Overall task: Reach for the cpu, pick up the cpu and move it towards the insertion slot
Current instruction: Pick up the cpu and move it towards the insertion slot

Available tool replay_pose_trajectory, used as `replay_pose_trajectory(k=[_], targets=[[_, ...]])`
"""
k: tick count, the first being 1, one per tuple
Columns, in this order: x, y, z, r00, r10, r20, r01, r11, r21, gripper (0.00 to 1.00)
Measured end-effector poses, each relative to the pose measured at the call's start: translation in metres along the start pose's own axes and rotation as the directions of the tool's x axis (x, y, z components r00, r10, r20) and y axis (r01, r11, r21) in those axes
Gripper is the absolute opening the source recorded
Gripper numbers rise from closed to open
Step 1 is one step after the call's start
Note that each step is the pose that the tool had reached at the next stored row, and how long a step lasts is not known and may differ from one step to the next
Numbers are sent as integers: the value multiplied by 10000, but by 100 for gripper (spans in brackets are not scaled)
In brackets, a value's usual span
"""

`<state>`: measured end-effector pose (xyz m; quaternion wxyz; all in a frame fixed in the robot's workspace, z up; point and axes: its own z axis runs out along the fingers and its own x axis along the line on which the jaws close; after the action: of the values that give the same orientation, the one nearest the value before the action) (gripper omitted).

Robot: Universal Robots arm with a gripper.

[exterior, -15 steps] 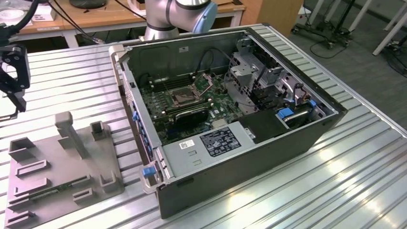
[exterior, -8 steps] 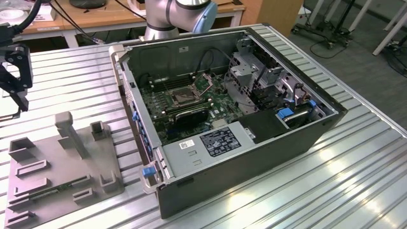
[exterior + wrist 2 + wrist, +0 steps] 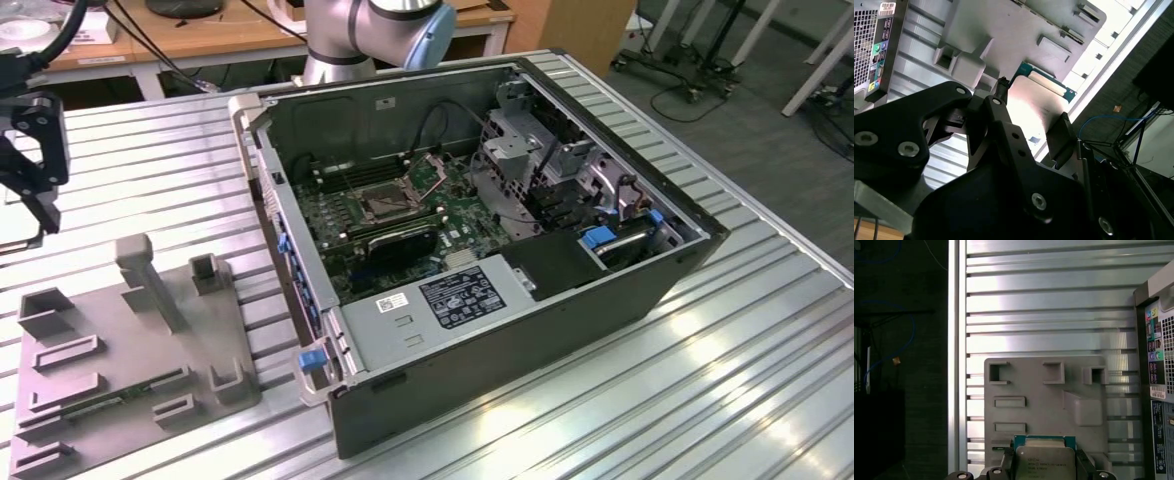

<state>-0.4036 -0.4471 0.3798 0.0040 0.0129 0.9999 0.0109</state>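
Note:
In both wrist views my gripper point(image 3: 1031, 107) point(image 3: 1044, 464) is shut on the cpu point(image 3: 1046, 89) point(image 3: 1044, 452), a flat square chip with a silvery top and a green rim. A black finger presses each of two opposite edges. The chip hangs above the gray plastic tray point(image 3: 1054, 400) point(image 3: 1004, 30). In the exterior view the gripper point(image 3: 38, 190) is at the far left, above the table and well apart from the open computer case point(image 3: 534, 290). The insertion slot point(image 3: 380, 206), a square metal-framed socket, lies on the green board inside the case.
The gray tray point(image 3: 127, 370) stands on the slatted metal table point(image 3: 747, 380) left of the case, with upright posts and a thin green memory stick point(image 3: 114, 397) lying in it. The case walls point(image 3: 287, 230) rise around the board. The table edge point(image 3: 956, 355) borders dark floor.

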Motion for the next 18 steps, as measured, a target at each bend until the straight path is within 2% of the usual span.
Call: replay_pose_trajectory(k=[18], targets=[[-54,1,1,10000,1,1,-1,10000,-1,55]])
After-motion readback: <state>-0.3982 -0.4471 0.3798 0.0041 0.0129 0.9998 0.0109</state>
